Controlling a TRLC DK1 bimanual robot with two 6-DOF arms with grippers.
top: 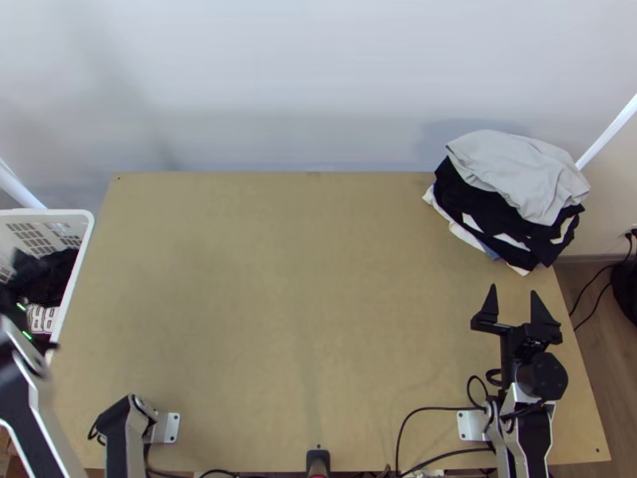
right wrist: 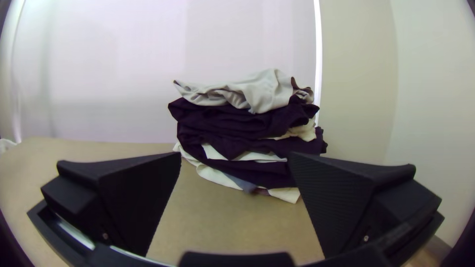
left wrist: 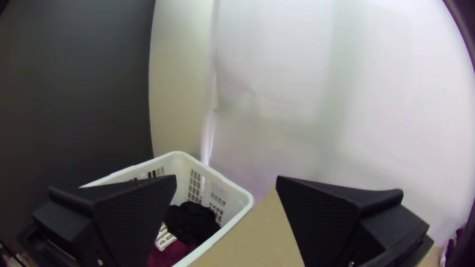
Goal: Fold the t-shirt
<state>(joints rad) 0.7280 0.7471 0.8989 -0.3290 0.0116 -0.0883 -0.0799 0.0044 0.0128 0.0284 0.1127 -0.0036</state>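
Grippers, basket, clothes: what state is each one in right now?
Left gripper: open, holding nothing.
Right gripper: open, holding nothing.
White basket: upright, with clothes inside.
Black cloth: bunched in the basket.
Maroon cloth: in the basket, beside the black.
Clothes pile: stacked, edges uneven.
Light grey garment: draped loosely on top, rumpled.

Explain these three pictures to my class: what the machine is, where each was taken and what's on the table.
The machine has two jointed arms, left and right, at a wooden table. One picture looks down from above; the others come from each arm's wrist. Clothes are stacked at the table's far right corner, a light grey piece on top. Beside the table's left edge, a white basket holds black clothing and a dark red piece with lettering. Both arms' jaws are open, holding nothing.
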